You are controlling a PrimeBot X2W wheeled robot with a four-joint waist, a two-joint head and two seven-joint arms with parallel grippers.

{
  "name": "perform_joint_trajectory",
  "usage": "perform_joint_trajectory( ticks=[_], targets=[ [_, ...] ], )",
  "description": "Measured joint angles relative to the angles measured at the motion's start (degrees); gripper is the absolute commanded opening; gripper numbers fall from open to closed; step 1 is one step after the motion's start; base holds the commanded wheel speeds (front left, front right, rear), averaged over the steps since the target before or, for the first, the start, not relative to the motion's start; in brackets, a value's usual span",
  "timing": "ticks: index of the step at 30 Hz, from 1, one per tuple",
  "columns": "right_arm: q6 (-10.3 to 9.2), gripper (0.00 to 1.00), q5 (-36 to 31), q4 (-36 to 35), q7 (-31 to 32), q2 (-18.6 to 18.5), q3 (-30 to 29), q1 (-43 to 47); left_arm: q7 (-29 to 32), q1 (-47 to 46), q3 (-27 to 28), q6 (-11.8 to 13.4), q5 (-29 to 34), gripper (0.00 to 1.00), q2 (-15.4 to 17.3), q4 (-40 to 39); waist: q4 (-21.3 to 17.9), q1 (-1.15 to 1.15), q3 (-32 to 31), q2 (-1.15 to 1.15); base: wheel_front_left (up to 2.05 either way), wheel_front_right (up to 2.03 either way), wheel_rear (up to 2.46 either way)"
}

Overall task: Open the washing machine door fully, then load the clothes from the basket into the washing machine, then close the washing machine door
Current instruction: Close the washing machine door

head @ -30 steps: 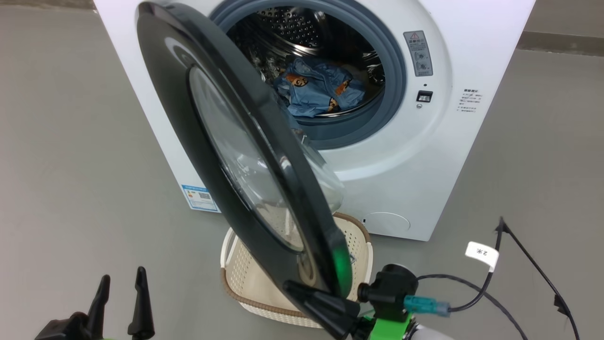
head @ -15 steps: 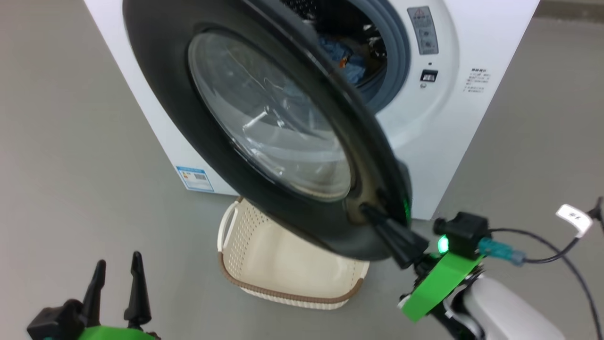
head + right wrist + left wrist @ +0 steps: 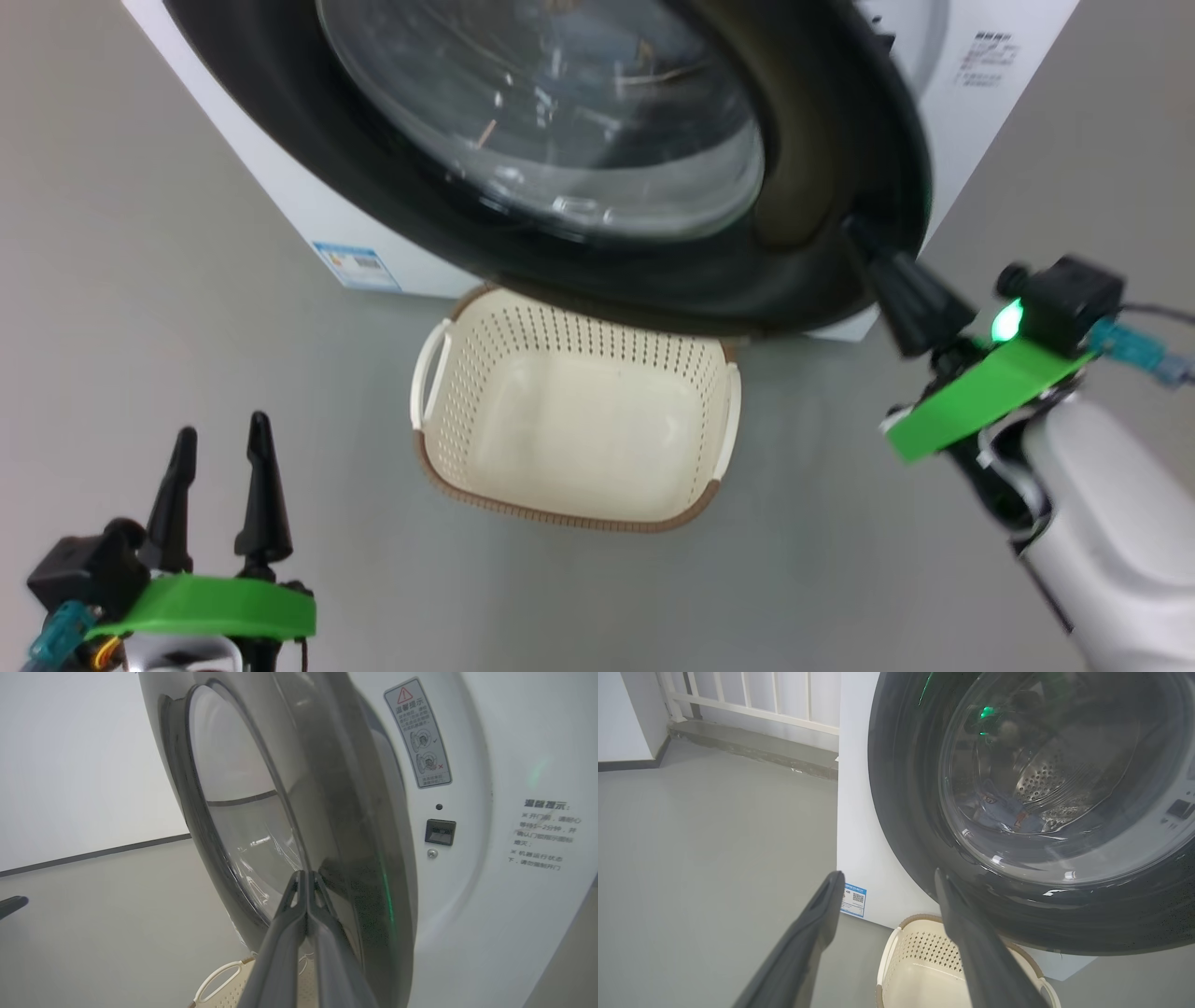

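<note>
This is looking like a laundry spot in a plain, bare room. A big white washing machine is standing right on a smooth grey floor. A small cream basket is sitting on that floor just in front of it. Blue clothes are lying inside the drum, showing through the round glass door. A white wall with a dark strip along its foot is running behind. A white railing is standing at the floor's far edge.

Left gripper spread wide; right gripper pinched, at the door's edge.
</note>
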Motion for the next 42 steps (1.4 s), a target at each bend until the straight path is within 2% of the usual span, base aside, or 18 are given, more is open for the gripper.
perform_joint_trajectory(
  ticks=[13, 18, 24, 33, 34, 36, 37, 38, 42],
  targets=[
    [0.00, 0.00, -0.5, 4.1, 0.0, -4.6, -2.6, -13.2, 0.0, -4.7, 0.3, 0.0, -1.2, 1.00, 0.3, -1.4, 1.4, 0.00, 8.6, 0.00, 0.00, 0.00, 0.00],
    [0.44, 0.00, -0.5, 5.7, 0.0, -5.5, -1.4, -17.2, 0.0, -5.3, 0.1, 0.0, -1.2, 1.00, 0.2, -1.5, 2.5, 0.00, 10.7, 0.00, 0.00, 0.00, 0.00],
    [0.63, 0.00, -0.5, 8.2, 0.0, -5.5, -0.2, -19.8, 0.0, -5.9, 0.0, 0.0, -1.5, 1.00, 0.2, -1.1, 3.5, 0.00, 10.9, 0.00, 0.00, 0.00, 0.00],
    [0.57, 0.00, -0.5, 8.9, 0.0, -5.0, -0.6, -19.2, 0.0, -5.8, -0.3, 0.0, -1.5, 1.00, 0.4, -0.4, 2.7, 0.00, 8.0, 0.00, 0.00, 0.00, 0.00],
    [0.44, 0.08, -0.5, 8.8, 0.0, -4.9, -0.7, -19.0, 0.0, -5.8, -0.4, 0.0, -1.5, 1.00, 0.5, -0.3, 2.6, 0.00, 7.6, 0.00, 0.00, 0.00, 0.00],
    [0.40, 0.42, -0.5, 8.8, 0.0, -4.8, -0.9, -18.0, 0.0, -5.7, -0.5, 0.0, -1.5, 1.00, 0.6, -0.3, 2.2, 0.00, 6.8, 0.00, 0.00, 0.00, 0.00],
    [0.36, 0.77, -0.5, 8.8, 0.0, -4.7, -1.0, -17.3, 0.0, -5.7, -0.5, 0.0, -1.5, 1.00, 0.7, -0.2, 2.0, 0.00, 6.4, 0.00, 0.00, 0.00, 0.00],
    [0.34, 1.00, -0.5, 8.8, 0.0, -4.6, -1.0, -16.5, 0.0, -5.6, -0.5, 0.0, -1.5, 1.00, 0.7, -0.2, 1.8, 0.00, 6.0, 0.00, 0.00, 0.00, 0.00],
    [0.34, 1.00, -0.5, 7.8, 0.0, -3.6, -1.1, -13.6, 0.0, -5.2, -0.5, 0.0, -1.4, 1.00, 1.2, 0.1, 0.7, 0.00, 4.1, 0.00, 0.00, 0.00, 0.00]
  ],
)
